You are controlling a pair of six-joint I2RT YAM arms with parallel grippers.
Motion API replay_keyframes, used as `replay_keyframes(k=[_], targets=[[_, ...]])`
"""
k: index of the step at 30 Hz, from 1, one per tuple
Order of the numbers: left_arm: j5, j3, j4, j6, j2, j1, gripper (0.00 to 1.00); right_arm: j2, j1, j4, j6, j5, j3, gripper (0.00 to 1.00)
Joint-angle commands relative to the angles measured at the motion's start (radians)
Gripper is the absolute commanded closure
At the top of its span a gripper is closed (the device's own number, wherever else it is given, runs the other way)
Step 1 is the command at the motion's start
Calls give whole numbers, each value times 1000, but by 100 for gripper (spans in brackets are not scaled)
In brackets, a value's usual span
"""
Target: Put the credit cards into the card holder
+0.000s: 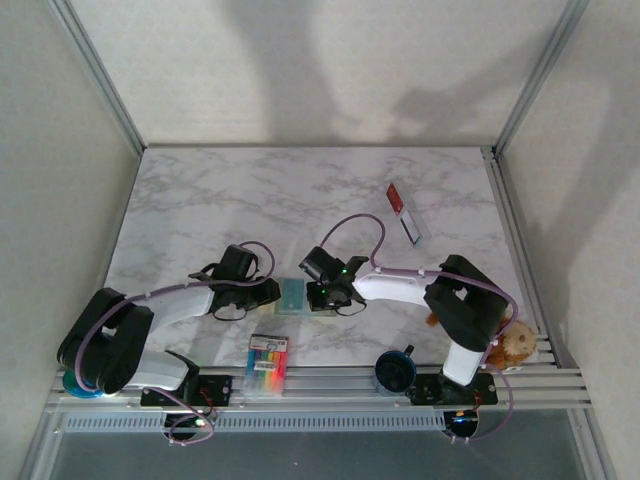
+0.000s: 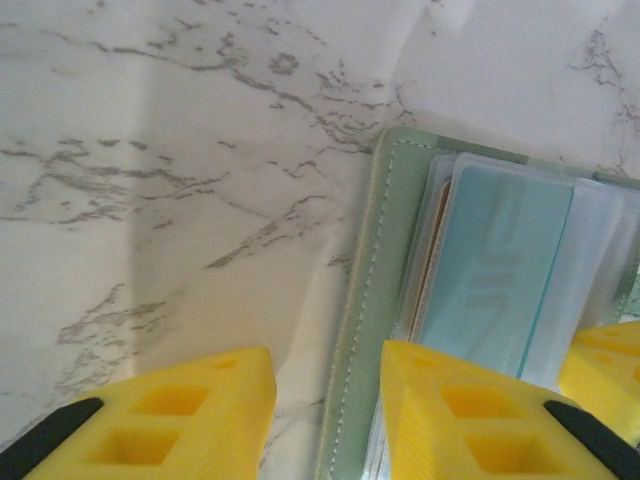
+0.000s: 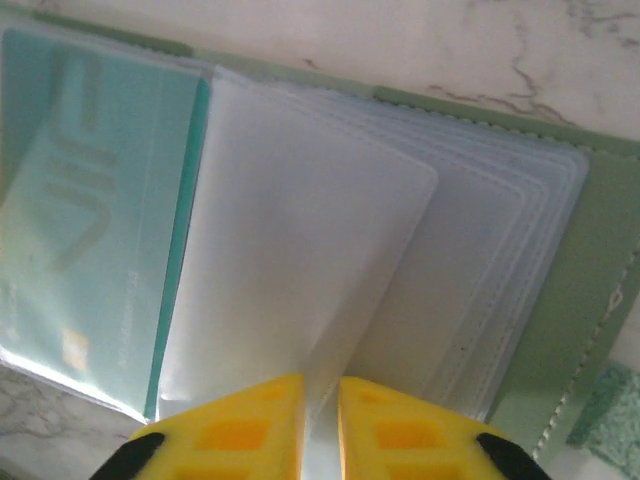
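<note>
On a marbled worktop [image 1: 220,200], the left end effector [image 2: 325,358] stands released, one finger over bare marble, the other over the left cover of the open grey-green card holder [image 2: 385,260]. A teal credit card [image 2: 500,270] sits in one of its pockets. The right end effector [image 3: 320,383] is closing on a clear sleeve [image 3: 300,250] of the holder. Far right, a red-and-white card [image 1: 403,212] lies well apart.

From above, the card holder [image 1: 291,296] is showing too small for its pockets to be told apart. The right gripper [image 3: 320,400] is hiding the lower edge of a clear sleeve [image 3: 300,260] between its fingers [image 3: 250,430]. Frosted plastic is blurring the teal card [image 3: 90,220], and the frame's left edge is cutting it off.
</note>
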Motion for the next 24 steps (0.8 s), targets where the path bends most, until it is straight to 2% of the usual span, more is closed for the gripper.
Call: replay_keyframes(k=[1,4,17,20,21,22,24], targets=[[-41,-19,8,4,57,-1,65,8,13,11,9,-13,-14,94],[-47,-6,-9,15,58,-1,65,-18,13,-7,8,9,-17,100],[-100,-9,-45,20,35,-1,66,-53,12,-159,-9,149,-15,100],[-100,4,-58,30,40,-1,66,-71,14,-143,-8,158,-31,100],[-97,1,-53,28,35,-1,66,-76,13,-134,-11,148,-31,97],[-88,-5,-43,21,30,-1,66,-89,15,-124,-11,127,-30,87],[-65,-10,-26,12,28,-1,67,-122,15,-75,3,67,-47,78]])
